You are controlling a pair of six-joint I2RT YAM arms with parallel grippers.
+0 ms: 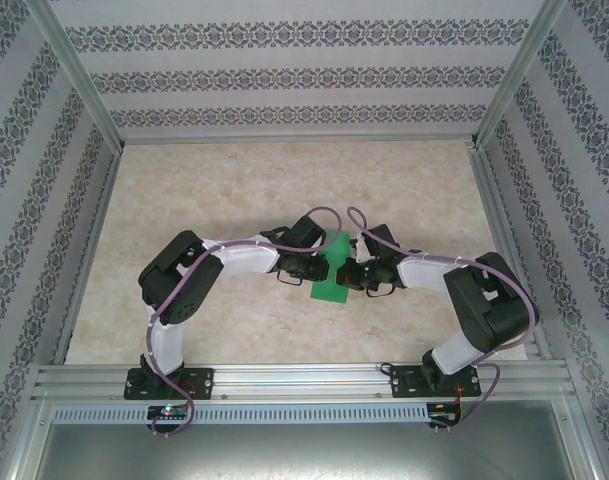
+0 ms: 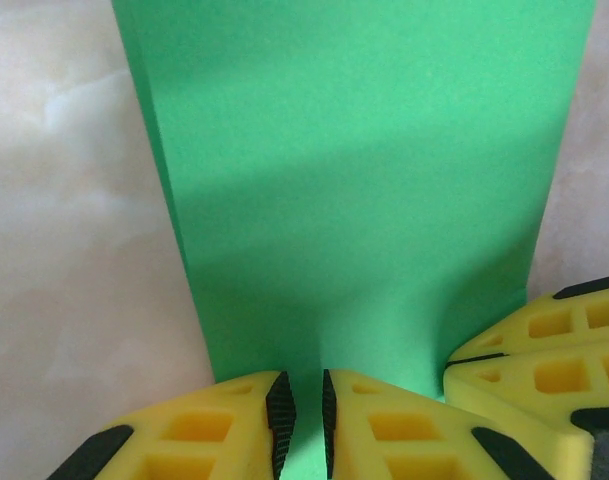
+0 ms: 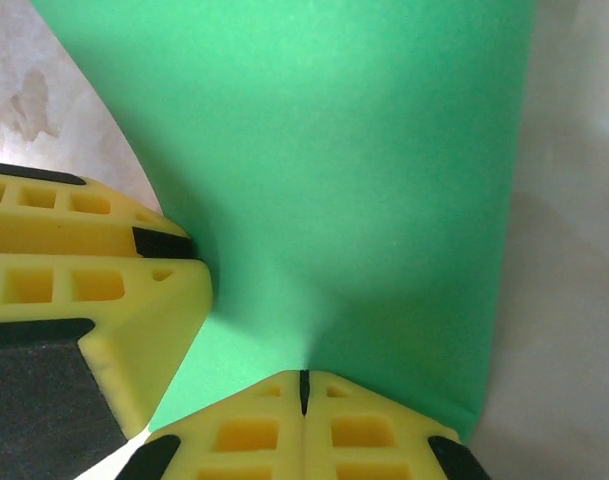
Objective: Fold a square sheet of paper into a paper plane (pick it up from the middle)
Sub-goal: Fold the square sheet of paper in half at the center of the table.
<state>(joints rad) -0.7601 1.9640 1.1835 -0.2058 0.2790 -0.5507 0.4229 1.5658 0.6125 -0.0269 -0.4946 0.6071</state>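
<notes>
One green sheet (image 1: 331, 268) of paper, a single piece. Two arms: one left arm (image 1: 184, 280) and one right arm (image 1: 474, 300). Two pincers: one left pincer (image 2: 302, 400) and one right pincer (image 3: 304, 385). Each pincer has two yellow fingers (image 2: 224, 425), four in all, and each finger carries one black pad (image 2: 280, 420). Two purple cables (image 1: 254, 243), one along each arm. One worktop (image 1: 234, 190). Three patterned walls (image 1: 284, 70). One metal rail (image 1: 304, 378) at the near edge, bearing two bases (image 1: 169, 383).

I read the sheet of paper (image 2: 364, 200) as matt and smooth. Fingers (image 2: 224, 430) of the left gripper (image 2: 302, 425): yellow moulded plastic, with black ribbed pads (image 2: 280, 420). Table (image 1: 234, 180): smooth, marble-patterned, faintly glossy. Frame rails (image 1: 304, 378): brushed bare metal. Walls (image 1: 284, 70): matt, printed.
</notes>
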